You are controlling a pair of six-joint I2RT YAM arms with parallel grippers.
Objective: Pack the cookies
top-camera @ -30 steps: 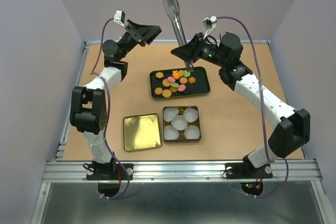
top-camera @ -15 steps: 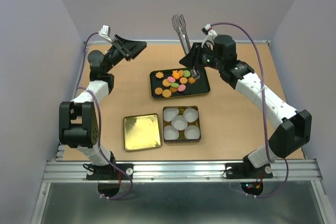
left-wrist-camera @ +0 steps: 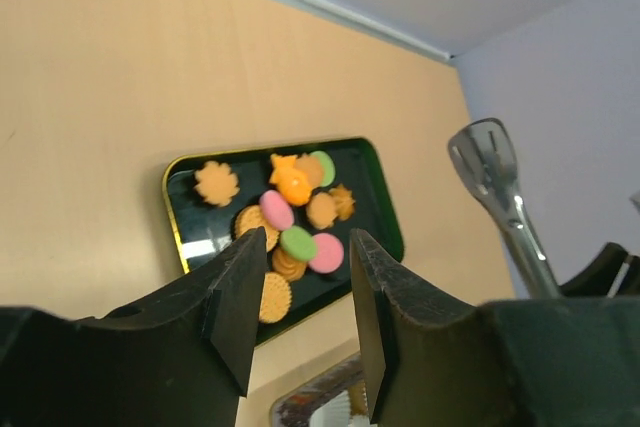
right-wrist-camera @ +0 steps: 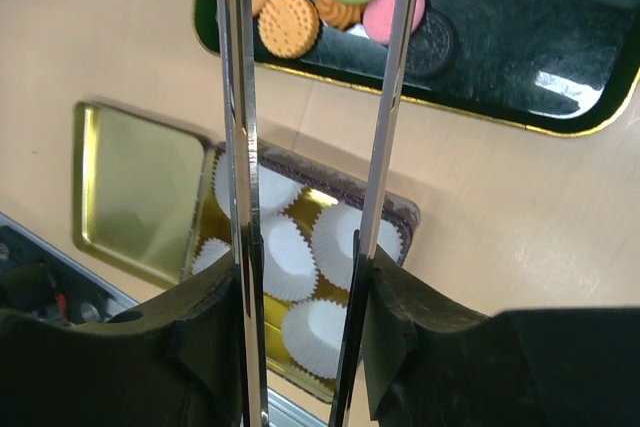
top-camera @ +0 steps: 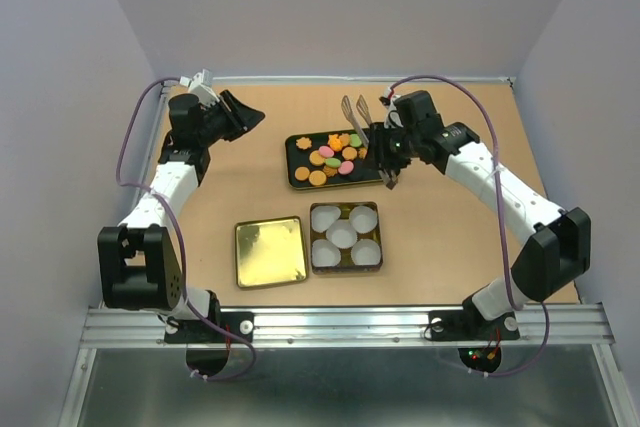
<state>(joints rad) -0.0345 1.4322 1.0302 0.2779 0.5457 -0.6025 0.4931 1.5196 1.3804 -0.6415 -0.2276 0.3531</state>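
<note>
Right pincer pinches metal tongs near the tray.
Left pincer hangs spread and empty; the cookies lie on the black tray on the counter, behind a box of paper cups.

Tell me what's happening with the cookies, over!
Left gripper open, empty. Right gripper shut on tongs. Cookies all on black tray; paper cups empty. Nothing blocking.

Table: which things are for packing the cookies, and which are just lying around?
For the job: cookies, the black tray under them, tongs gripped by the right pincer, tin of white paper cups.

Just lying around: gold lid, flat beside the tin; left pincer, open and empty.
</note>
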